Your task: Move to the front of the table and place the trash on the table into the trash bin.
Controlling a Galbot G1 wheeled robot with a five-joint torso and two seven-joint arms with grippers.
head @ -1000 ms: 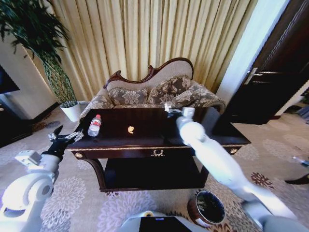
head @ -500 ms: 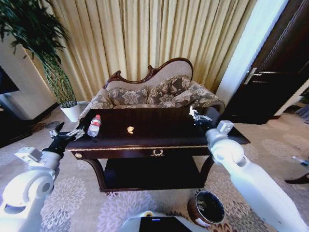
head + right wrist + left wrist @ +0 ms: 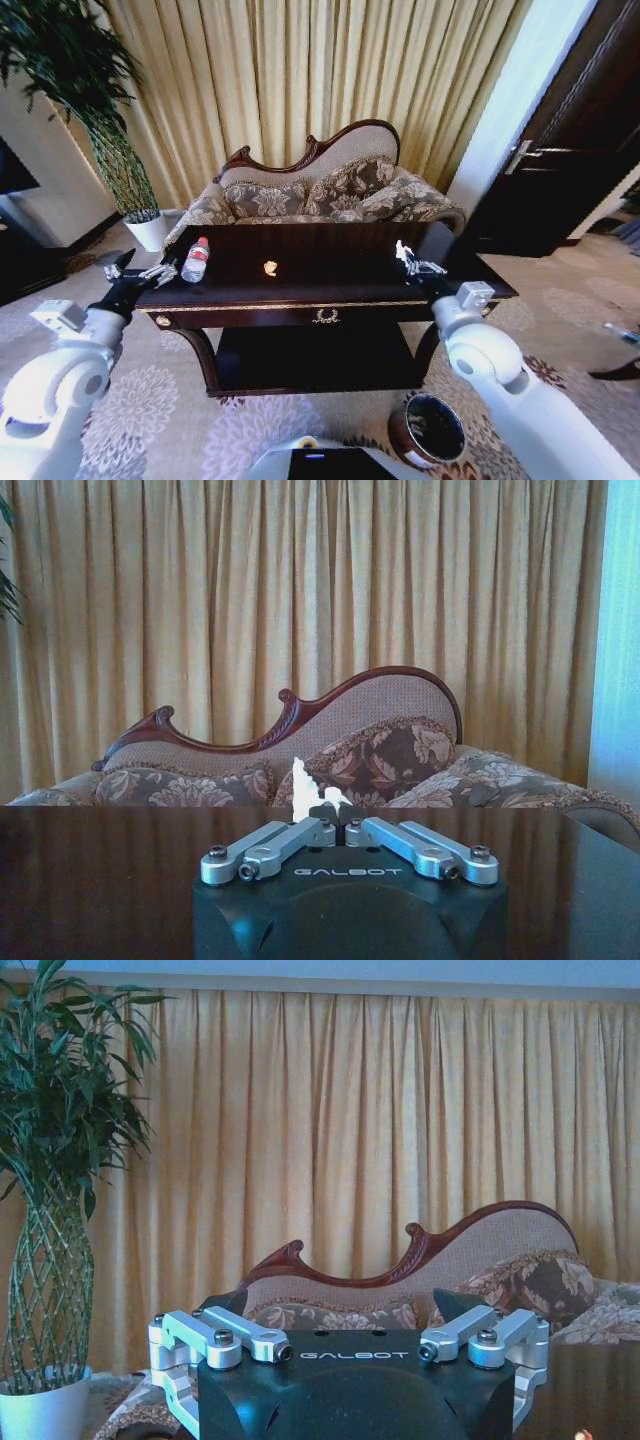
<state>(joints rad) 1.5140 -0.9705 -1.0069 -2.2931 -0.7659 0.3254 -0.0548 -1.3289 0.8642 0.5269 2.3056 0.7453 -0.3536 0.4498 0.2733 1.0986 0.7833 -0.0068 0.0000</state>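
Head view: right gripper (image 3: pixel 410 262) pinches a white scrap (image 3: pixel 303 780) above the table's (image 3: pixel 330 305) right side; left gripper (image 3: pixel 140 275), fingers spread, hovers just left of the bottle (image 3: pixel 196 259).

Soft daylight glows through the curtains (image 3: pixel 300 90), glare sheens the table (image 3: pixel 300 285), and head-view edges bow.

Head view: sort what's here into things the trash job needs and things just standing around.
For the job:
- dark glossy wooden table with gold trim
- clear plastic bottle, red cap
- small pale scrap on the tabletop
- white scrap pinched in the right gripper
- round dark-brown trash bin
- left gripper, beside the bottle

Just around:
- carved floral sofa
- potted plant
- golden curtains
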